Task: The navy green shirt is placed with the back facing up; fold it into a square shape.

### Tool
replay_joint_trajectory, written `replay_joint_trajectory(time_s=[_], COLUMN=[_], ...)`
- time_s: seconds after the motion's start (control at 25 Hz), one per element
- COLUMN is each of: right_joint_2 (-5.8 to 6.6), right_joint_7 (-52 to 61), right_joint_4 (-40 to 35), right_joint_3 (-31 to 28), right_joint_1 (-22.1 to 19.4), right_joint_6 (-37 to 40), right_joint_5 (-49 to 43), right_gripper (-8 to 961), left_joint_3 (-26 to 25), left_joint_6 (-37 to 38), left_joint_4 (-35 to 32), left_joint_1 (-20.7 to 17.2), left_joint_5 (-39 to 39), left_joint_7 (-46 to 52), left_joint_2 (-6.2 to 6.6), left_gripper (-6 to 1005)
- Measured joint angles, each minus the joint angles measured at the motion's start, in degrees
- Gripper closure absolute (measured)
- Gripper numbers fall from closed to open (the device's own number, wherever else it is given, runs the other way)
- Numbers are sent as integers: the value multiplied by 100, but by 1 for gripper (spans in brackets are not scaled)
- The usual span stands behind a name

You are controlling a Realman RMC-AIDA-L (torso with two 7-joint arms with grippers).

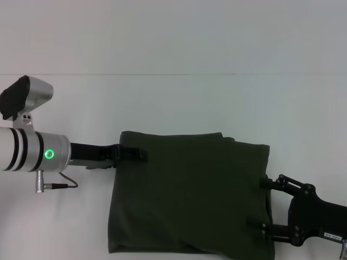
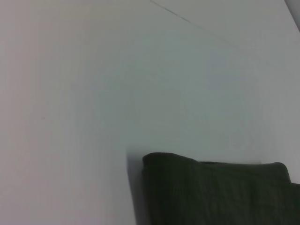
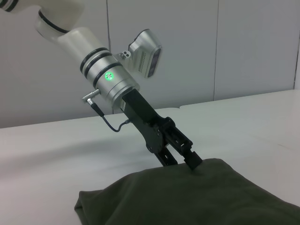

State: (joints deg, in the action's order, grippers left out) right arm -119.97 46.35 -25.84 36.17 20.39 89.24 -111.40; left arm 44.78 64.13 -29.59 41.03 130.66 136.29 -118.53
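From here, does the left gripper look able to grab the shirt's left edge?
Probably yes. The left gripper already sits at the upper left edge of the shirt, fingertips on the cloth, with nothing between them. The right gripper is at the opposite edge.

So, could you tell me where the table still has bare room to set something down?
The white table is bare beyond the folded dark olive-green cotton shirt's far edge. It is crowded at the shirt's sides: the left gripper touches its left edge, and the right gripper its right edge.

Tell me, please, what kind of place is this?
Probably a lab or test room: a bare white table, plain wall panels behind it, and two robot arms working on one green shirt.
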Motion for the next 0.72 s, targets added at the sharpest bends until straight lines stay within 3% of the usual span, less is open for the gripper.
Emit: replay_joint_trajectory(time_s=[0.2, 0.48, 0.72], right_joint_2=[-5, -8, -8], right_joint_7=[10, 22, 23], right_joint_4=[9, 11, 17], right_joint_3=[-3, -5, -8], right_joint_1=[7, 18, 35], right_joint_6=[-3, 20, 12], right_joint_5=[3, 10, 20], right_gripper=[35, 36, 36], left_joint_3=[-46, -44, -90], left_joint_6=[-49, -165, -161], left_joint_4=[-17, -47, -46], left_joint_1=[16, 22, 6], left_joint_5=[-61, -60, -287], left_joint_7=[-63, -112, -268], left_joint_2=[-112, -105, -103], left_gripper=[190, 198, 489])
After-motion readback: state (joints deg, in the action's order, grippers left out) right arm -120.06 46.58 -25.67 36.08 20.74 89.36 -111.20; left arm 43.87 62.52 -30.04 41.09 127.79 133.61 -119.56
